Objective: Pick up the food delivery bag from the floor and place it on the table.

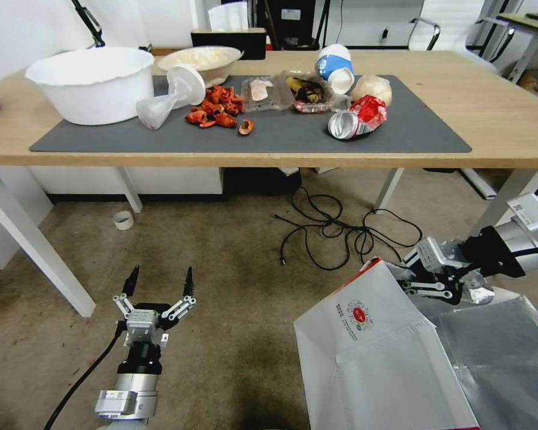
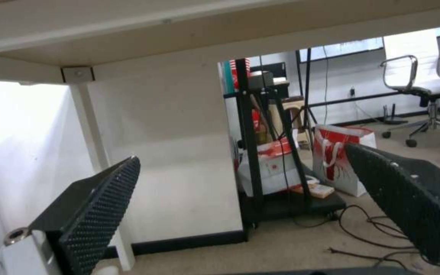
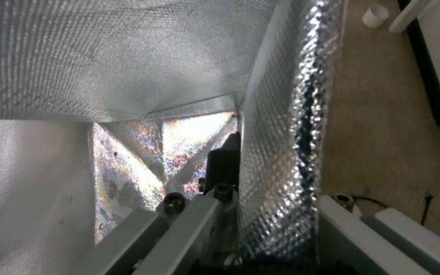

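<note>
The food delivery bag [image 1: 370,352] stands open on the carpet at the lower right, white and red outside with a small round red logo and silver foil inside. My right gripper [image 1: 427,285] is at its top rim, shut on the bag's wall. In the right wrist view one finger [image 3: 224,156] is inside against the foil lining [image 3: 103,57]. My left gripper [image 1: 159,285] hangs open and empty over the floor at the lower left, in front of the table [image 1: 490,107]. In the left wrist view its pads [image 2: 97,206] point under the tabletop [image 2: 179,34].
The dark grey mat [image 1: 281,134] carries a white bowl [image 1: 92,83], red food scraps [image 1: 218,110], a tipped cup [image 1: 335,68] and a crushed can [image 1: 355,119]. Black cables [image 1: 335,230] and a tape roll [image 1: 123,220] lie under the table. A white table leg [image 1: 36,245] slants down at the left.
</note>
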Tool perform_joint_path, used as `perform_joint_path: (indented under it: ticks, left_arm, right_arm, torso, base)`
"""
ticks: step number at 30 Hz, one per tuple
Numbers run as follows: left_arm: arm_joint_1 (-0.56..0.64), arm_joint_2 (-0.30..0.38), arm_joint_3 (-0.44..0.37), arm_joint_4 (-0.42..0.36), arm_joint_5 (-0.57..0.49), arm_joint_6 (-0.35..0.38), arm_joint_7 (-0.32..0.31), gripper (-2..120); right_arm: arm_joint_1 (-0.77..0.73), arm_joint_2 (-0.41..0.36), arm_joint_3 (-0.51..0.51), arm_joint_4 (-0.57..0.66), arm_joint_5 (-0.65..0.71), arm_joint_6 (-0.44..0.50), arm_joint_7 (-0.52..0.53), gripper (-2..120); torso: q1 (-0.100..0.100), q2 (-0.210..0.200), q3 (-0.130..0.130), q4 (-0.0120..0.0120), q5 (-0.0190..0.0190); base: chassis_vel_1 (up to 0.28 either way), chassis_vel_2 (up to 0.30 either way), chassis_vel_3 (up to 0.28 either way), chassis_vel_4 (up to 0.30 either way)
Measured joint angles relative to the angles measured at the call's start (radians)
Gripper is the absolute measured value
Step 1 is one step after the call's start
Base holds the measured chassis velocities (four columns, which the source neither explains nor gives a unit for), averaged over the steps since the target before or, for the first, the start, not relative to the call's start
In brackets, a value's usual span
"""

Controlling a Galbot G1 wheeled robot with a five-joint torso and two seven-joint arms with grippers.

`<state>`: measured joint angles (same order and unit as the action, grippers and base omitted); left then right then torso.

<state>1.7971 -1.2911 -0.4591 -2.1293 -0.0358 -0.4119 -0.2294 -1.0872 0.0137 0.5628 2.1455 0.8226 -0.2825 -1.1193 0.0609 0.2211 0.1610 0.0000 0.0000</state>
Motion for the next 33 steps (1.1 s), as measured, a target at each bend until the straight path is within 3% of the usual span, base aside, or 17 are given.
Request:
perform_joint_path:
  ticks: [33]
  left_arm:
    - [-0.018,0.000,0.019,0.015,0.005,-0.004,0.001,100]
  right_arm:
    - [-0.001,-0.018,0.003,-0.007,0.002,0.005,-0.003,0]
  torso:
    - [0.037,0.133,0.095,-0.0001,-0.0001]
  base:
    - [0.000,0.000,0.000,0.000]
